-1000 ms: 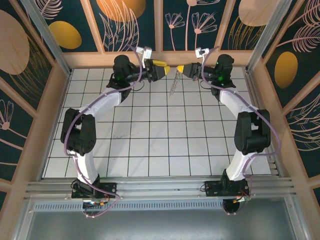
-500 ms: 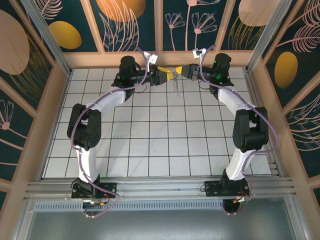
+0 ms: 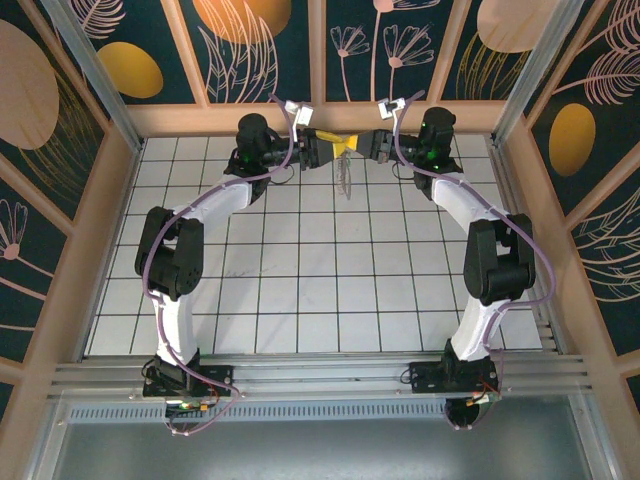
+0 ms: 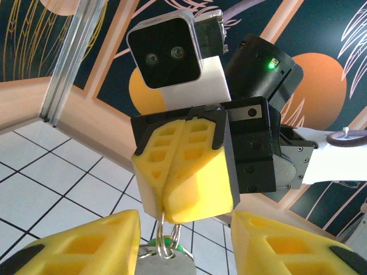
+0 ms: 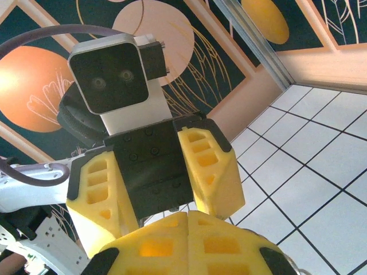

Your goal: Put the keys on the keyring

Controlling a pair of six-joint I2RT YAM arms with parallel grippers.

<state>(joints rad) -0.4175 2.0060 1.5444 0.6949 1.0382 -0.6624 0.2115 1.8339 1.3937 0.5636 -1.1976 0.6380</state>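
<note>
Just below the right gripper (image 4: 171,212), nearest the left wrist camera, the left gripper (image 4: 184,229) has its yellow ribbed fingers (image 4: 86,243) spread apart, one on each side, gripping nothing. Between them, directly under the right gripper, hangs the thin silver-grey wire keyring (image 4: 165,238). The small key with the bright green plastic head (image 4: 150,246) and a grey metal piece (image 4: 169,264), cropped at the frame edge, lie against it. Whether either is already threaded on cannot be told.

The right gripper is pressed shut on the top of the keyring, pinching it only at its very tips. Seen from above, the keyring dangles below the right gripper over the white tiled table (image 3: 340,280).

The likely risks lie in that shallow pinch. If the left fingers close off-centre they could catch the wire instead of the key. That could twist it and drag it free, dropping everything onto the table. A swinging key could also slip out sideways.
</note>
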